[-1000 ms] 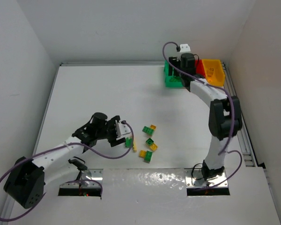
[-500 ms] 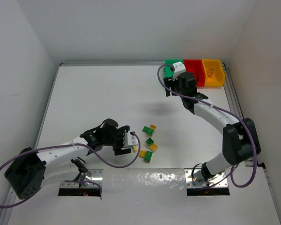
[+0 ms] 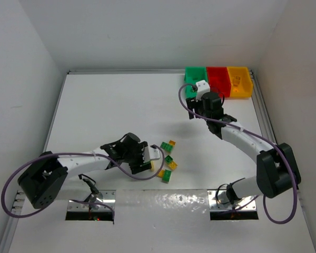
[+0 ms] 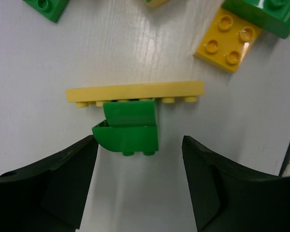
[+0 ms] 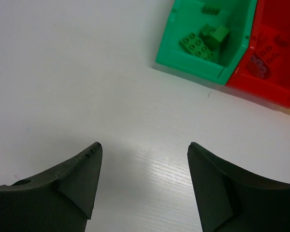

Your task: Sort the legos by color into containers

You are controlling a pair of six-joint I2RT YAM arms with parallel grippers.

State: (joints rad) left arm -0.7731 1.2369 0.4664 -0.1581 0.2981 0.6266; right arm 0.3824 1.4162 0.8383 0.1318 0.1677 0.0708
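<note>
Legos (image 3: 167, 159) lie in a loose cluster on the near middle of the table (image 3: 105, 105), well apart from the bins in the far right corner. There the green bin (image 5: 188, 65) holds a few green pieces, next to the red bin (image 3: 217, 69) and the yellow bin (image 3: 241, 95). The left pincer (image 4: 138, 140) hangs low over the left end of the cluster. It is spread, with a green brick (image 4: 128, 131) between its tips and a gap only on the right side. That brick is stuck to a long yellow plate (image 4: 135, 91) lying across its far edge. The step in hand looks like closing on the green brick. To do it well, the tips should stay level with its middle and short of the plate. Its left side is rounded, so an off-centre squeeze could push it sideways. The plate will probably lift with it, so the two colours must be pulled apart before either is dropped in a bin. The right pincer (image 5: 143, 145), spread and empty near the green bin, could hold the plate for that.
</note>
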